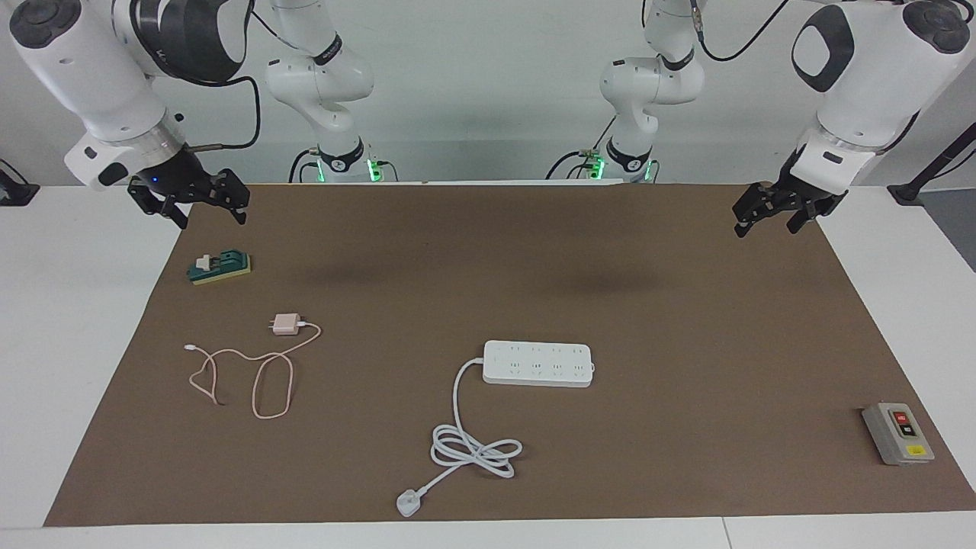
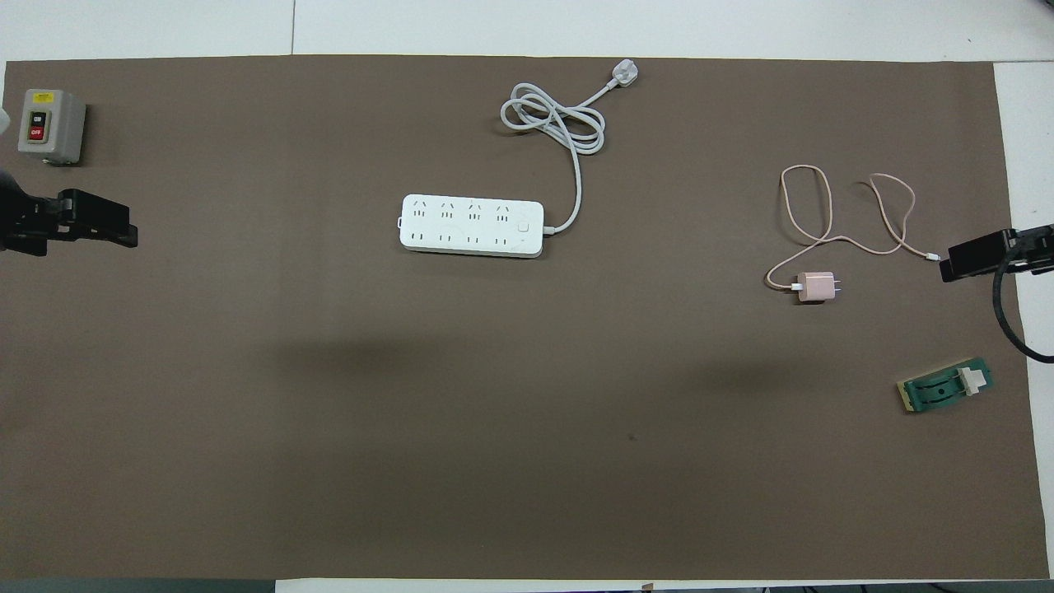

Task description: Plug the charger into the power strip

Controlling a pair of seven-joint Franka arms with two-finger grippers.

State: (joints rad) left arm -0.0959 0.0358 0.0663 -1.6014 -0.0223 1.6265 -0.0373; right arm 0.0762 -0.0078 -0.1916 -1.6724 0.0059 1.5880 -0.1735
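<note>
The right gripper (image 1: 191, 206) hangs in the air over the right arm's end of the brown mat (image 1: 686, 320), its fingers (image 1: 238, 200) spread open and holding nothing. Below those fingers and a little nearer to the robots lies a small green switch block (image 1: 220, 267) with a white lever on top. Farther from the robots, well apart from the fingers, sits the charger (image 1: 287, 325), a pale pink cube resting on its side with its two prongs pointing toward the right arm's end of the table (image 1: 76, 343). Its thin pink cable (image 1: 263, 374) runs off in loose loops on the mat, ending in a small white connector.

The left gripper (image 1: 778, 210) hangs over the mat's edge at the left arm's end, fingers (image 1: 743, 217) likewise open and empty (both arms wait, touching nothing). The grey switch box (image 1: 898, 434), with red and black buttons and a yellow label, lies well away from these fingers, near the mat's edge farthest from the robots.

The power strip (image 1: 537, 364) lies flat near the middle of the mat, sockets up, between the two grippers and well apart from both. Its thick white cord (image 1: 473, 450) leaves the end toward the right arm, coils once and ends in a white three-pin plug (image 1: 409, 503) close to the mat's edge farthest from the robots. The charger is not plugged in; it lies well apart from the strip
</note>
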